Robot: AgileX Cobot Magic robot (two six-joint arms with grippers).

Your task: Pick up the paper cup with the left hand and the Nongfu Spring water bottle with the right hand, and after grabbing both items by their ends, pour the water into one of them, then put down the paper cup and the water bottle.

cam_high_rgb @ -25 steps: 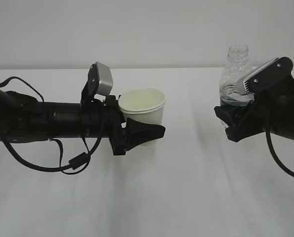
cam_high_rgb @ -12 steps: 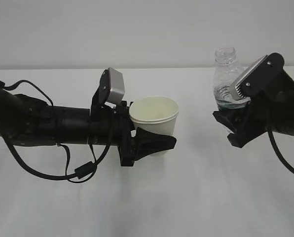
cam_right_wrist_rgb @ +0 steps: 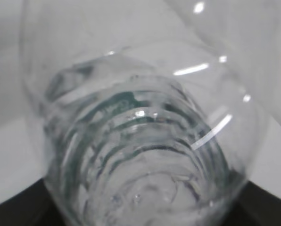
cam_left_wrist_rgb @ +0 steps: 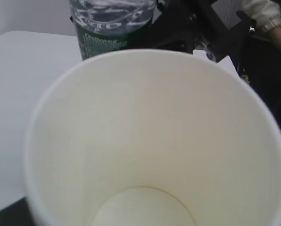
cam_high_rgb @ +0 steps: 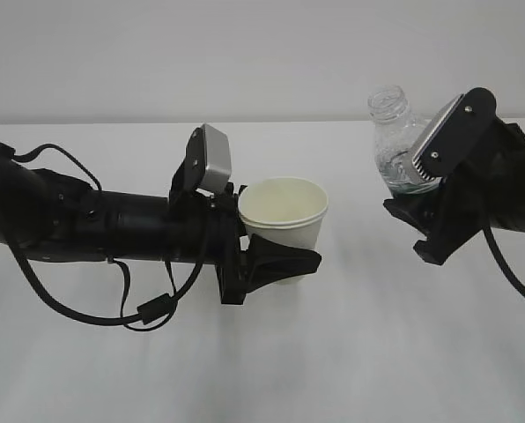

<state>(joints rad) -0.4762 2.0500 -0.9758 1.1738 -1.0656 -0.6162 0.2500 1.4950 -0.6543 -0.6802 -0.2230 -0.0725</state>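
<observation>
My left gripper [cam_high_rgb: 280,257] is shut on the lower part of the white paper cup [cam_high_rgb: 284,210] and holds it upright, clear of the table. In the left wrist view the cup's cream inside [cam_left_wrist_rgb: 154,141] fills the frame and hides most of the fingers. My right gripper [cam_high_rgb: 414,213] is shut on the lower part of the clear Nongfu Spring water bottle [cam_high_rgb: 393,145], which is lifted and leans with its open neck to the left, towards the cup. The bottle's green label [cam_left_wrist_rgb: 113,33] shows just beyond the cup's rim. The ribbed bottle [cam_right_wrist_rgb: 140,141] with water in it fills the right wrist view.
A white table [cam_high_rgb: 351,352] lies under both arms, with its far edge against a pale wall [cam_high_rgb: 262,53]. A black cable [cam_high_rgb: 113,308] loops below the left arm. Dark equipment [cam_left_wrist_rgb: 206,28] and a person's pale sleeve [cam_left_wrist_rgb: 263,14] show beyond the table.
The left arm has carried the cup to the right. The right arm has brought the bottle left and a little higher, and its neck has tipped further towards the cup.
</observation>
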